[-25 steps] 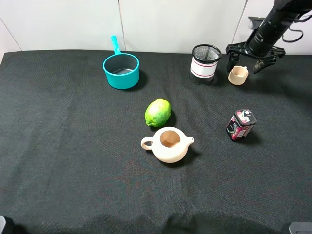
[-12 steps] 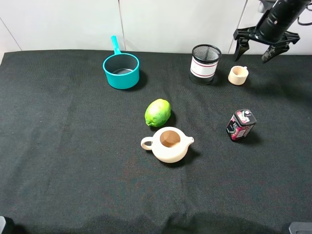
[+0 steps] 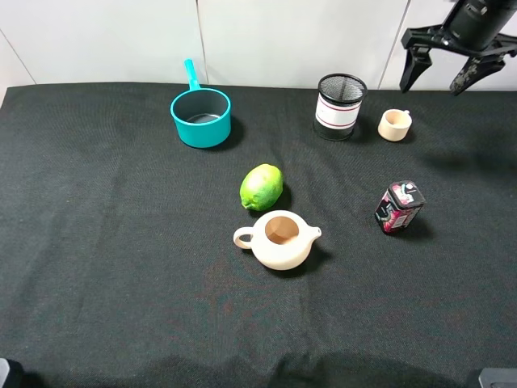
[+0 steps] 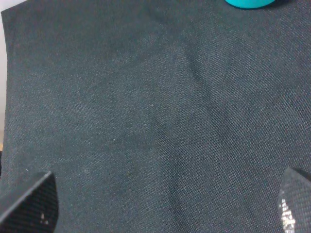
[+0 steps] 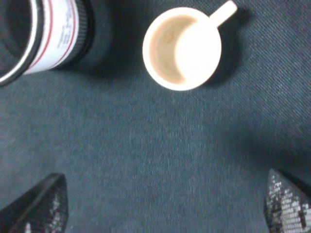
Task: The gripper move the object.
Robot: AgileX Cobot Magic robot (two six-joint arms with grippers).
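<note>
The right tool (image 3: 435,85) hangs in the upper right corner of the overhead view, above the back edge of the table (image 3: 121,242), with its two fingers spread wide and nothing between them. The cup (image 3: 394,124) stands upright on the table in the upper right part of the frame, below and to the left of that tool and clear of it, its tiny handle pointing up and to the right. Just to the left of the cup, close but apart from it, stands a black mesh pen holder (image 3: 339,107) with a white band.

In the right wrist view the cup (image 5: 182,47) is seen from above with its mouth open and empty. The pen holder (image 5: 48,34) is beside it, and the right tool (image 5: 163,206) shows both fingertips far apart over bare cloth.

The left tool (image 4: 163,204) is spread as well, holding nothing, over bare black cloth with the edge of a teal pot (image 4: 250,3) in sight.

The teal pot (image 3: 201,117) sits upper left of centre. A lime (image 3: 261,187) and a teapot (image 3: 280,241) lie near the middle, and a small tin (image 3: 398,207) is at centre right.
</note>
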